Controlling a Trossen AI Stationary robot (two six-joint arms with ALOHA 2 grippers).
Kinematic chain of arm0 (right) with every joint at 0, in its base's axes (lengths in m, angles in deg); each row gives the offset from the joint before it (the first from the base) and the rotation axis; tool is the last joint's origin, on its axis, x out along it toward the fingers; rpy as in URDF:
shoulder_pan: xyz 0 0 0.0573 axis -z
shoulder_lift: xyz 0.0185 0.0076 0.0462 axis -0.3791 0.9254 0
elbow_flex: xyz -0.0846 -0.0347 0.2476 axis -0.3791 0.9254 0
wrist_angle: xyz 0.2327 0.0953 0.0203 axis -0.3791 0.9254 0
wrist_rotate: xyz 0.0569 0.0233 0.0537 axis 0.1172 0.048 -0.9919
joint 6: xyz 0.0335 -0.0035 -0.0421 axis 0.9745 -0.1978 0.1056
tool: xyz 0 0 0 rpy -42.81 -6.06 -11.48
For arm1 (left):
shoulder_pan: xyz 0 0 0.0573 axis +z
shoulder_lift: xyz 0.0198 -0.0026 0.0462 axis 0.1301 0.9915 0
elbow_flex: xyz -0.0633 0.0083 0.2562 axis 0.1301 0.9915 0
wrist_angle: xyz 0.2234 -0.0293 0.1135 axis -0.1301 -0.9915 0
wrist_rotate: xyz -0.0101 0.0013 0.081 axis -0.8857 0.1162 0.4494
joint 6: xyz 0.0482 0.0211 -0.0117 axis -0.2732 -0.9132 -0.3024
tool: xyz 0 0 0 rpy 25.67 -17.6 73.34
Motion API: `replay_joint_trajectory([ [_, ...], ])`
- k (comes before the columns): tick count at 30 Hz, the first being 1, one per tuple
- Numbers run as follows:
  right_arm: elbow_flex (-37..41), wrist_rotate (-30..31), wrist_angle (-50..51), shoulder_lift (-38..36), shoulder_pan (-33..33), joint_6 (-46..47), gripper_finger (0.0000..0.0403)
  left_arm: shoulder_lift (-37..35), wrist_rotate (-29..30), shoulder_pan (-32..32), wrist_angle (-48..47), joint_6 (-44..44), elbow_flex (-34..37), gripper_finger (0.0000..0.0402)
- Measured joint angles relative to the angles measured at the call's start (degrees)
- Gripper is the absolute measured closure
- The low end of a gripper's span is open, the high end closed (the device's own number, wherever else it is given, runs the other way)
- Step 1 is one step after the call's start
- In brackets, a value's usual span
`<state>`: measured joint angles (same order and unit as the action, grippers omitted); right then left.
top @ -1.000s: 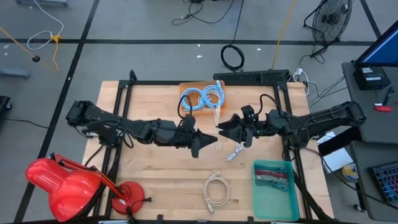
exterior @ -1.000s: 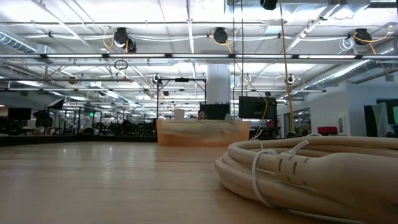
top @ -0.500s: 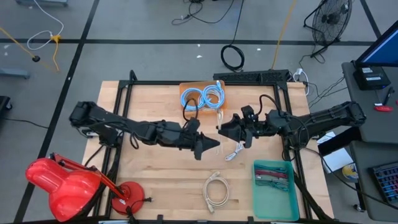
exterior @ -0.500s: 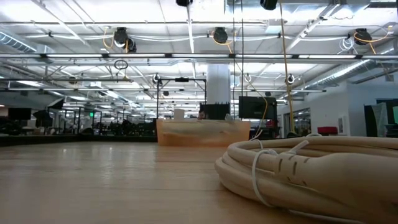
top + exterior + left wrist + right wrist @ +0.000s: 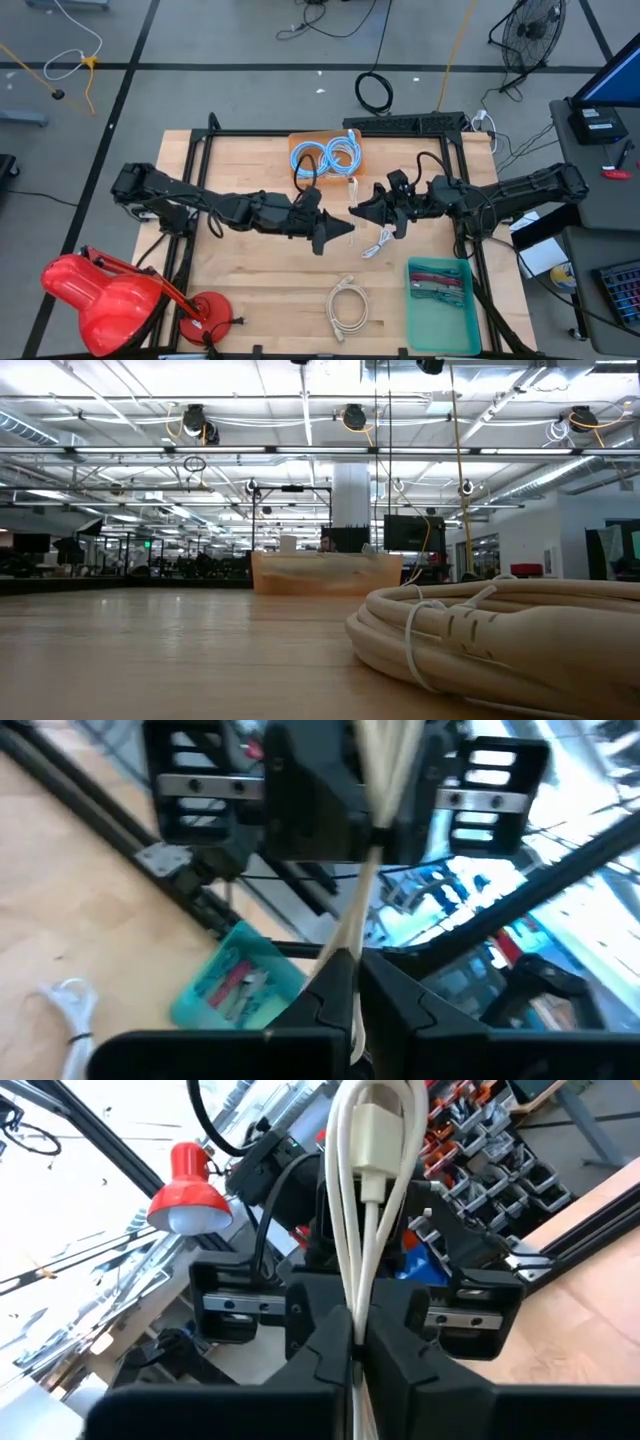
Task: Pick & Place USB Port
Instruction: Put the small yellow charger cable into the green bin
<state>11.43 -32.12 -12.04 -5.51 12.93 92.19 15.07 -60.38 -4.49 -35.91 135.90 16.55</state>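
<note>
Above table (image 5: 250, 160), both hands on cable (image 5: 362, 1230).

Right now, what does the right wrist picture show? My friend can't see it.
The right gripper is shut on a looped white cable with its plug showing. Facing it is the left gripper, and a red lamp sits farther back.
</note>
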Motion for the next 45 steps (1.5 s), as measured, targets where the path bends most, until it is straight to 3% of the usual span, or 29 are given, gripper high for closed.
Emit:
replay_joint_trajectory([
  [5,0.00,-2.00,-0.10,-0.24,0.08,0.10,0.0392,-0.77,-5.02,0.00,3.34,-0.68,0.02,0.0353],
  [9,0.00,-8.69,-0.24,-1.12,0.96,0.47,0.0397,-2.52,-8.87,-0.31,4.02,-1.40,0.04,0.0328],
  [12,0.02,-16.49,-0.09,-2.59,1.43,1.48,0.0398,-4.43,-9.74,-0.69,4.52,-3.43,-0.01,0.0319],
  [17,0.02,-35.93,2.72,-7.34,1.18,5.71,0.0399,-6.81,-9.59,-1.07,2.84,-5.43,0.02,0.0317],
  [20,0.02,-46.37,10.14,-11.42,-0.87,11.03,0.0399,-7.61,-9.28,-0.99,2.02,-5.71,-0.04,0.0317],
  [23,0.02,-50.52,21.94,-15.90,-5.11,14.89,0.0399,-8.20,-9.82,-1.03,-1.51,-5.68,0.02,0.0316],
  [26,0.02,-50.06,33.78,-19.13,-10.23,18.65,0.0399,-8.41,-9.99,-1.03,-4.98,-5.06,0.02,0.0316],
  [33,0.02,-38.27,52.28,-17.93,-23.24,24.54,0.0399,-8.37,-14.69,0.00,-13.50,-4.72,0.00,0.0316],
  [38,0.02,-34.12,54.36,-10.71,-29.82,24.56,0.0399,-8.31,-19.04,1.77,-20.06,-4.55,0.00,0.0316],
  [45,0.02,-26.64,54.72,1.06,-33.18,22.97,0.0400,-8.31,-24.96,1.99,-27.61,-8.94,0.00,0.0316],
])
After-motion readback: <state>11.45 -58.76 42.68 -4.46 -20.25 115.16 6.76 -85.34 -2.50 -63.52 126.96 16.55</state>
